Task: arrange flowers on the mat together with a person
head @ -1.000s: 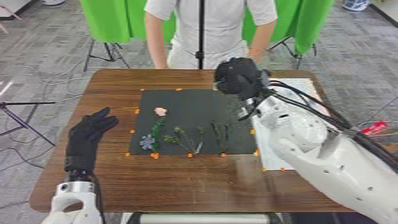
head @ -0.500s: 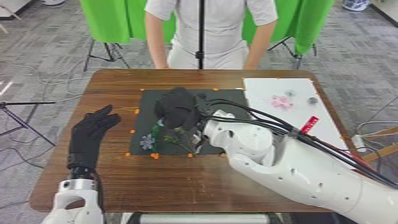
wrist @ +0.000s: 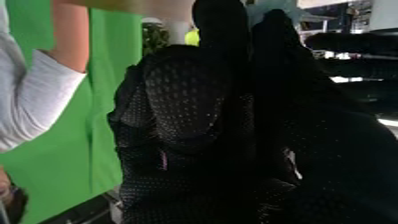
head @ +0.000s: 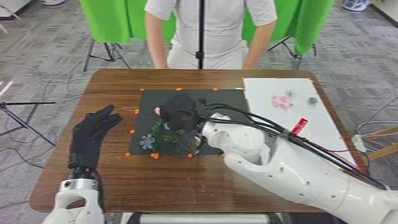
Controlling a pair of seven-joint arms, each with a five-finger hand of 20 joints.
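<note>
The right hand (head: pixel 182 114) is over the far left part of the dark mat (head: pixel 226 96), hiding what lies under it, and its arm and loose cables (head: pixel 275 125) cover the mat's near right corner and part of the white sheet (head: pixel 266 122). Whether this hand is open or pinching something cannot be told. A pink flower (head: pixel 158 111) peeks out just left of it, partly covered. Nearer, a green stem (head: pixel 156 131) runs down the mat's left side, and a blue flower (head: pixel 147 144) lies at the near left; the thin sprigs (head: pixel 175 140) to their right are hard to make out.

The left hand (head: pixel 91 132) is above the table (head: pixel 178 185), left of the mat, its fingers straight and close together, the thumb a little apart.

On the white sheet, right of the mat, the head view shows a pink blossom (head: pixel 282 102) with two small greyish pieces (head: pixel 290 93) near it, too small to name, and a red stick (head: pixel 300 126) nearer. The right wrist view shows the black glove up close, a pale bluish thing (wrist: pixel 269 7) at its tip, too blurred to identify, and green cloth (wrist: pixel 89 150) behind
</note>
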